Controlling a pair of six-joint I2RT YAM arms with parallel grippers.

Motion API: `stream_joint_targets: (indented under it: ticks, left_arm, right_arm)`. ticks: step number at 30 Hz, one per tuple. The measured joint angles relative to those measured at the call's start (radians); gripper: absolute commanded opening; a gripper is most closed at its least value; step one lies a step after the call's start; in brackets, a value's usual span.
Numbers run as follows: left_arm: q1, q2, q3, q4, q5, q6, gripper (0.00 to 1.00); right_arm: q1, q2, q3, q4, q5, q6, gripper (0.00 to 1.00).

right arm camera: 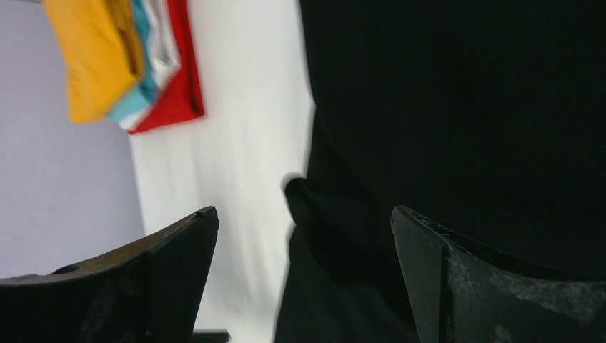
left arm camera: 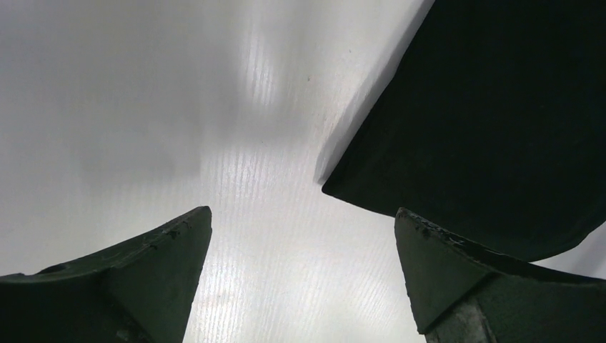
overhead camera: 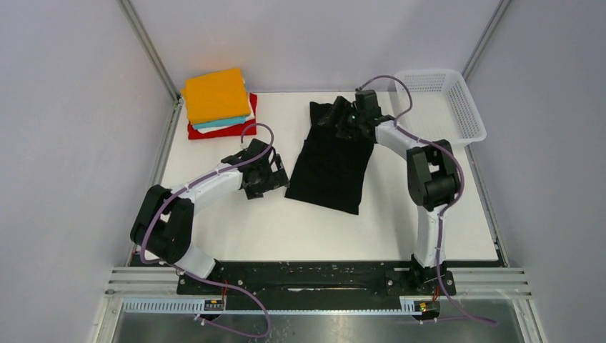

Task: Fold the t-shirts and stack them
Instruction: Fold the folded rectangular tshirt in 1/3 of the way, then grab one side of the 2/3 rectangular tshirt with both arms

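**Top view.** The black shirt (overhead camera: 330, 168) lies at the centre of the table (overhead camera: 314, 232) as a long, part-folded strip. Its upper end is bunched, and its lower end lies flat.
- The right gripper (overhead camera: 344, 118) sits over the bunched upper end, with its jaws released. No cloth can be seen gripped.
- The left gripper (overhead camera: 274, 174) is low, just beside the strip's left edge, spread wide and empty.
- The finished stack is at the upper left, well apart from the strip. The orange shirt (overhead camera: 216, 94) is on top, the teal shirt (overhead camera: 214, 123) is under it, and the red shirt (overhead camera: 223, 131) is at the bottom.
- A mesh basket (overhead camera: 444, 100) occupies the upper right corner.

**Left wrist view.** Both fingers are parted over bare table. A rounded corner of the black shirt (left arm camera: 493, 114) enters from the upper right, close to the right finger.

**Right wrist view.** The jaws stand apart above black cloth (right arm camera: 464, 107), with a fold edge running between them. The stack shows at the upper left, including the white shirt (right arm camera: 161, 53).

**Procedure (judged).** The step in hand appears to be the next fold of the black shirt.
1. Flatten the bunched end.
2. Pinch every layer at each edge.
3. Lift both sides level.
4. Lay the ends together squarely.

**Obstructions.**
- The right arm's cable (overhead camera: 389, 80) loops above the cloth.
- The left arm lies across the route to the stack.
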Motion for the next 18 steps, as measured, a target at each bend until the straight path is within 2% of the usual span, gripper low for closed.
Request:
stream_joint_targets:
  ticks: [4,6,11,15,18]
  left_arm:
    - [0.000,0.045,-0.008,0.032,0.051,-0.004,0.85]
    - [0.000,0.080,-0.008,0.052,0.074,-0.009,0.80]
    - [-0.013,0.162,0.024,0.096,0.119,-0.019,0.60]
    - [-0.029,0.209,0.053,0.138,0.156,-0.029,0.36]
    - [-0.039,0.224,0.051,0.155,0.171,-0.033,0.29]
  right_arm:
    - [-0.019,-0.188,-0.210,-0.074,0.014,-0.098,0.99]
    - [-0.012,-0.339,-0.364,-0.101,0.019,-0.132,0.99]
    - [0.003,-0.738,-0.789,-0.104,0.031,-0.136,0.98]
    - [0.003,-0.843,-1.029,-0.115,0.031,-0.109,0.93]
    - [0.001,-0.883,-1.083,-0.123,0.021,-0.094,0.90]
